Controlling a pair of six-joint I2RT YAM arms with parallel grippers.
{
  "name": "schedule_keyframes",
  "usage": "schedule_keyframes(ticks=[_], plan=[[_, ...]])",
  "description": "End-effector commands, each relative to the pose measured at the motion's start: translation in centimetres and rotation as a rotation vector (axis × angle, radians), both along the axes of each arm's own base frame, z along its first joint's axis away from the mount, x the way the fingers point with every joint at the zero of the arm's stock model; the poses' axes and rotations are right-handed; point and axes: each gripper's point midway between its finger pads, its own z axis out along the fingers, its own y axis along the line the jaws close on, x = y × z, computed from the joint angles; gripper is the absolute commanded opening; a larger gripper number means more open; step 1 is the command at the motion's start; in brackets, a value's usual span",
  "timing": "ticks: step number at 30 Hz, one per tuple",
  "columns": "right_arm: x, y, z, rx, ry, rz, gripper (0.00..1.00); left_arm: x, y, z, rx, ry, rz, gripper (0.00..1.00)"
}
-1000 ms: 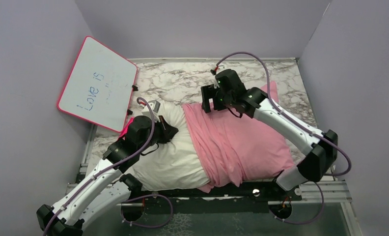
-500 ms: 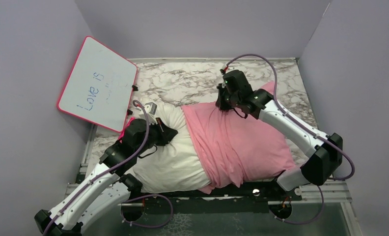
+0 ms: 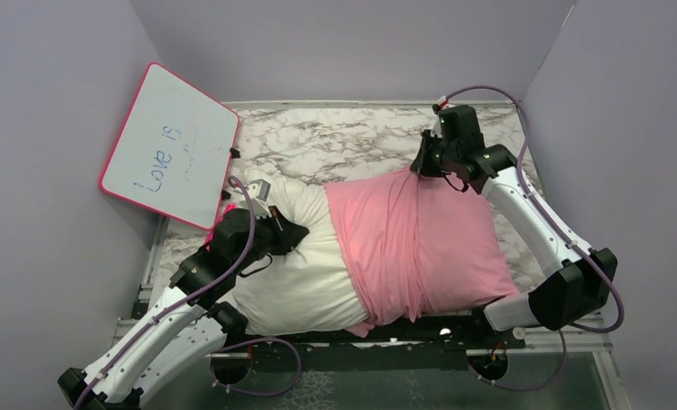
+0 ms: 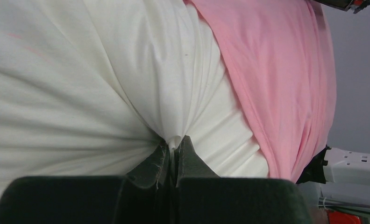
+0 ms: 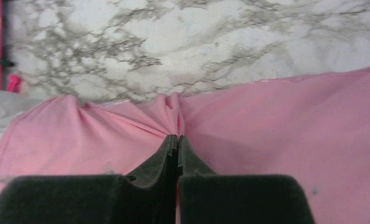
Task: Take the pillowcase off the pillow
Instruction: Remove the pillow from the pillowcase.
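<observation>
Right claw [image 5: 177, 137] just clamped a pillowcase [image 3: 420, 248] fold and dragged it away from the whiteboard [image 3: 171, 145] — left claw [image 4: 174, 142] clenched on pillow [image 3: 292, 273], so stripping's underway.

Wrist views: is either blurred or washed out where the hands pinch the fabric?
Left wrist: evenly lit, creases of the plump white pillow crisp at the left hand. Right wrist: thin pink pillowcase clear at the right hand, marble tabletop behind slightly softer.

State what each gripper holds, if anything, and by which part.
The left gripper pinches a fold of the pillow at its bare end; the right gripper pinches the pillowcase at its far edge.
</observation>
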Motion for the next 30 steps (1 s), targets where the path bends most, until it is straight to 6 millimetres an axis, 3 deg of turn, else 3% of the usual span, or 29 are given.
schedule_keyframes(ticks=[1,5,8,10,12,15,17,20,23,26,30], plan=[[0.4,2.5,5.0,0.136,-0.095,0.22,0.15,-2.6,1.6,-3.4,0.117,0.126,-0.034,0.0],[-0.6,5.9,4.9,0.161,-0.079,0.333,0.51,-2.4,1.6,-3.2,0.128,0.112,-0.038,0.0],[-1.6,8.4,4.0,0.146,-0.05,0.417,0.65,-2.4,1.6,-3.2,0.13,0.112,-0.038,0.0],[-2.4,10.2,3.0,0.146,-0.021,0.479,0.82,-2.4,1.6,-3.2,0.129,0.113,-0.038,0.0],[-3.4,11.9,1.6,0.13,0.013,0.532,0.88,-2.4,1.6,-3.2,0.128,0.112,-0.034,0.0],[-4.1,13.1,-1.3,0.081,0.084,0.567,0.88,-2.4,1.6,-3.2,0.126,0.112,-0.034,0.0],[-4.3,13.0,-3.3,0.043,0.134,0.562,0.82,-2.4,1.6,-3.2,0.125,0.112,-0.033,0.0],[-3.7,11.6,-5.0,-0.016,0.152,0.475,0.47,-2.4,1.7,-3.2,0.125,0.113,-0.032,0.0],[-1.6,8.6,-3.8,-0.105,0.048,0.295,0.05,-2.4,1.7,-3.3,0.124,0.113,-0.03,0.0],[0.8,3.9,-1.5,-0.21,-0.047,0.1,0.01,-2.4,1.7,-3.3,0.125,0.116,-0.027,0.0],[3.7,-4.2,0.4,-0.219,-0.073,-0.113,0.01,-2.4,1.9,-3.2,0.123,0.117,-0.016,0.0]])
